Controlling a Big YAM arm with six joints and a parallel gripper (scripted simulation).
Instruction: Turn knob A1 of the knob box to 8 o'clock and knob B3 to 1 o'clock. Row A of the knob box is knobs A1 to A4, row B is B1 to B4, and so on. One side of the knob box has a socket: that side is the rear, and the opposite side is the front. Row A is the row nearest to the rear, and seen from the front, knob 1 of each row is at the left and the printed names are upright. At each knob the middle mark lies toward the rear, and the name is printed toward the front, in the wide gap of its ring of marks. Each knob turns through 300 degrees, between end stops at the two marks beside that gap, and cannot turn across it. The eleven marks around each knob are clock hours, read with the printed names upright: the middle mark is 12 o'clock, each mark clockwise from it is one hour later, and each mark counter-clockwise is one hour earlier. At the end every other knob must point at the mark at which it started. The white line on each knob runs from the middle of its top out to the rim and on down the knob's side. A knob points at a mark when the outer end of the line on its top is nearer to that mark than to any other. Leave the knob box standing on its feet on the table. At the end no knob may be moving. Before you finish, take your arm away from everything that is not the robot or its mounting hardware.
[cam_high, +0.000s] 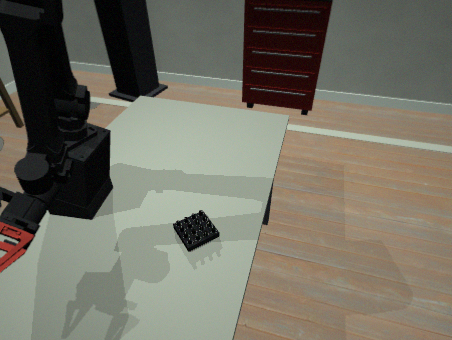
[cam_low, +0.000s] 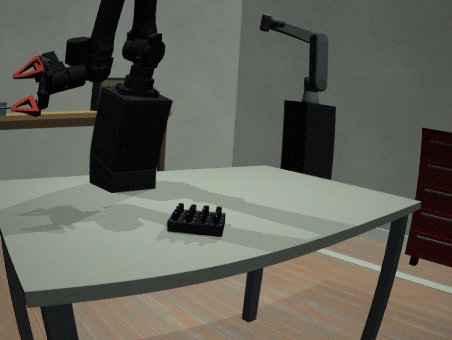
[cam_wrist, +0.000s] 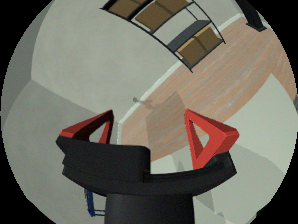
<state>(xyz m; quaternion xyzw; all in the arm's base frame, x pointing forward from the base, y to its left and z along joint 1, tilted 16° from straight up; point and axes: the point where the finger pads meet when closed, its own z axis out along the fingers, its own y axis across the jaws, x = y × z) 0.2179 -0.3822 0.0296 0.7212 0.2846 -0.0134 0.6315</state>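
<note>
Matte grey table (cam_low: 310, 200) bears studded black knob box (cam_low: 196, 221).

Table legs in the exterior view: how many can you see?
4. One at the near left corner, a thick one beside it, one under the table's middle, one at the right corner. Others may be hidden behind the tabletop.

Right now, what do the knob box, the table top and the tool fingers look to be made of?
Knob box: matt black, likely moulded plastic; no shine, knob detail too small to tell.
Table top: smooth pale grey-green slab, looks like laminate or painted board; dark legs look like metal.
Tool fingers: bright red open triangular frames, probably plastic, standing wide apart, holding nothing.
</note>
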